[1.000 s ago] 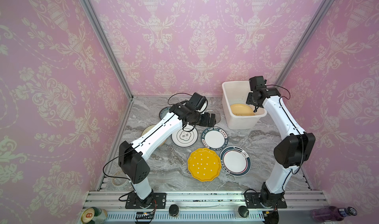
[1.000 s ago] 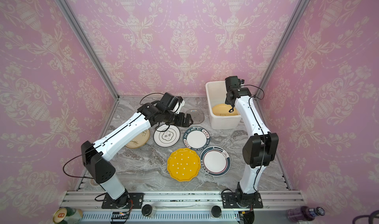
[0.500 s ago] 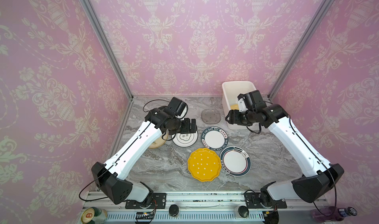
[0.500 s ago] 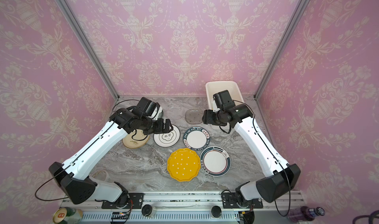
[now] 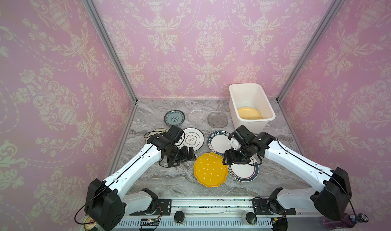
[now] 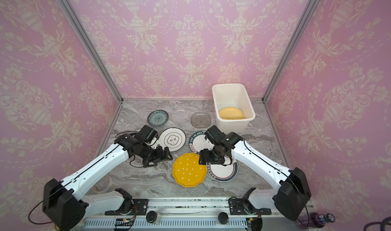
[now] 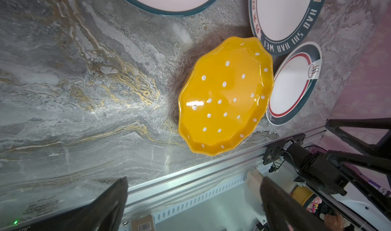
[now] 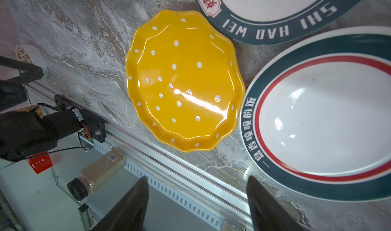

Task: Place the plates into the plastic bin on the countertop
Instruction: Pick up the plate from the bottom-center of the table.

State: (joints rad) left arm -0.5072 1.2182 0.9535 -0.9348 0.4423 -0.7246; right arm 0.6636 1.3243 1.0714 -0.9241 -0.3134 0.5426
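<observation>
A pale yellow plate (image 5: 249, 113) lies in the white plastic bin (image 5: 249, 125) at the back right of the countertop (image 5: 169, 183). The orange dotted plate (image 5: 210, 169) (image 8: 184, 81) lies near the front. Beside it are a red-ringed white plate (image 5: 243, 172), a lettered dark-rimmed plate (image 5: 218, 142) and an emblem plate (image 5: 191, 139). A teal plate (image 5: 174, 117), a clear plate (image 5: 196, 115) and a smoky plate (image 5: 217, 119) lie behind. My left arm half hides a cream floral plate (image 5: 156, 132). My left gripper (image 5: 187, 157) (image 7: 193, 180) hovers open left of the orange plate. My right gripper (image 5: 227, 159) (image 8: 197, 178) hovers open at its right edge, empty.
A roll of tape (image 6: 101, 184) (image 8: 31, 54) sits at the front left under my left arm. The aluminium rail (image 5: 201, 202) runs along the countertop's front edge. Pink walls with metal corner posts close in the back and both sides.
Both arms swung from the back toward the front. My right gripper left the bin, where the yellow plate stays, and came down by the orange plate. My left gripper moved beside it.
</observation>
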